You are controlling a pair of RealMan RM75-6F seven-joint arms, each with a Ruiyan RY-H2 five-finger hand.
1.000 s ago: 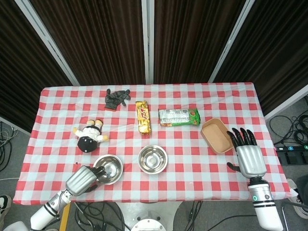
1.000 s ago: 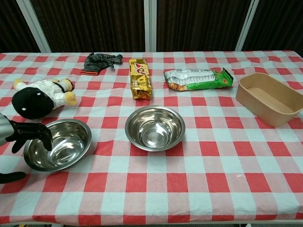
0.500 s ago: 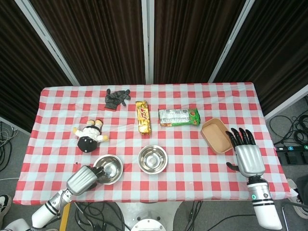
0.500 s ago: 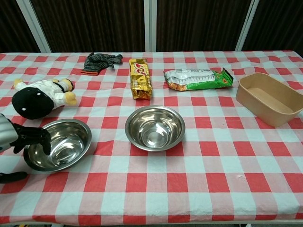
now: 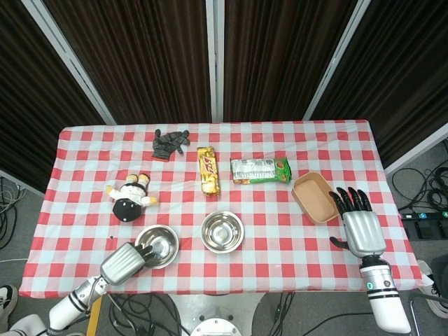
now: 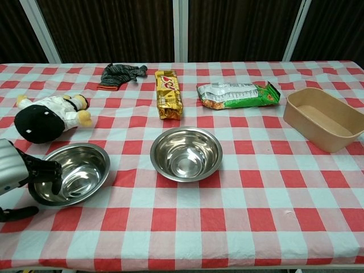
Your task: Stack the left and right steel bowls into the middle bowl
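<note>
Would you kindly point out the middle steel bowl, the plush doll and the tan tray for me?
middle steel bowl (image 6: 186, 154), chest view, on its shiny inner bottom.
plush doll (image 6: 44, 120), chest view, on its black head.
tan tray (image 6: 342, 139), chest view, on its near outer wall.

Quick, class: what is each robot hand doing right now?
Left robot hand: gripping the left steel bowl's near rim.
Right robot hand: open, holding nothing.

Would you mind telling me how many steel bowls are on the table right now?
2. One bowl sits mid-table; the other is to its left, with the left hand at its rim. No third shows.
</note>
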